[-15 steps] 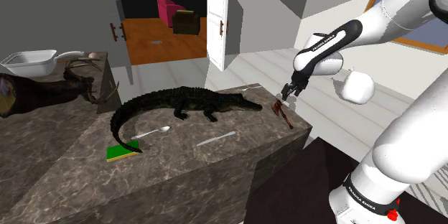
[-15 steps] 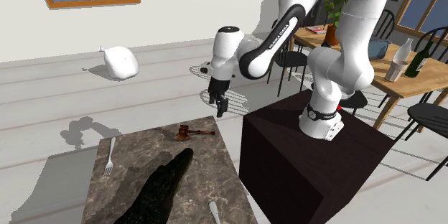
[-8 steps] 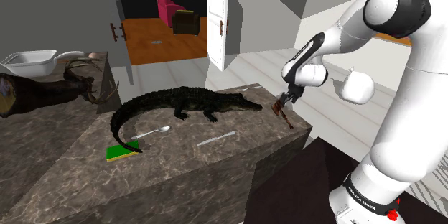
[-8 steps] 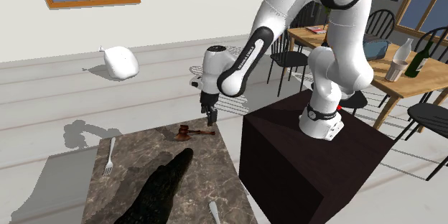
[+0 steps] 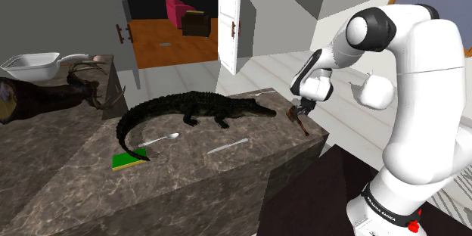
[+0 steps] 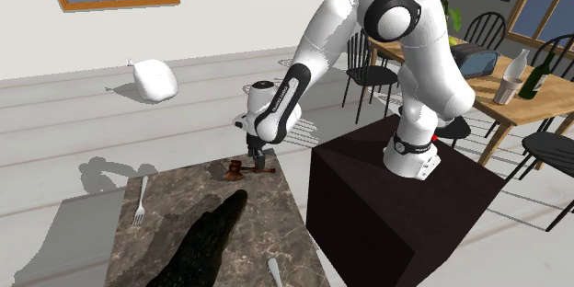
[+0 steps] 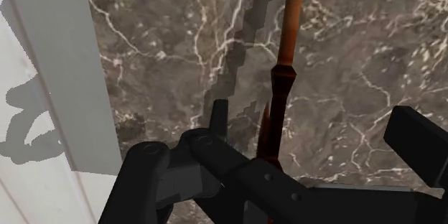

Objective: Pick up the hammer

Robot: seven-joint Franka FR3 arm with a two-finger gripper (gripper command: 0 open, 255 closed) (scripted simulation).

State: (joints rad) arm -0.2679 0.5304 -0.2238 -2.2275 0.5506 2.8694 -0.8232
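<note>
fingers (image 7: 420, 143) are hanging apart, straddling the hammer (image 5: 302, 125) right of shoulder-view centre, handle running lengthwise between them

One hammer (image 6: 244, 170) lies directly under the one gripper (image 6: 257, 158) with its two fingers. One dark crocodile figure (image 5: 197, 107) lies near the gripper, just past the hammer. The cutlery comes to three pieces: one fork (image 6: 139, 210) off to the gripper's side, and one knife (image 5: 228, 147) and one spoon (image 5: 160, 141) farther from it, beside the crocodile. One flat green pad (image 5: 130, 160) sits well away from the gripper, at the crocodile's tail. Farther off still are one white basin (image 5: 30, 66) and one set of antlers (image 5: 94, 83). Well behind the gripper stand two bottles: one pale bottle (image 6: 515, 75) and one dark green bottle (image 6: 537, 72).
</note>
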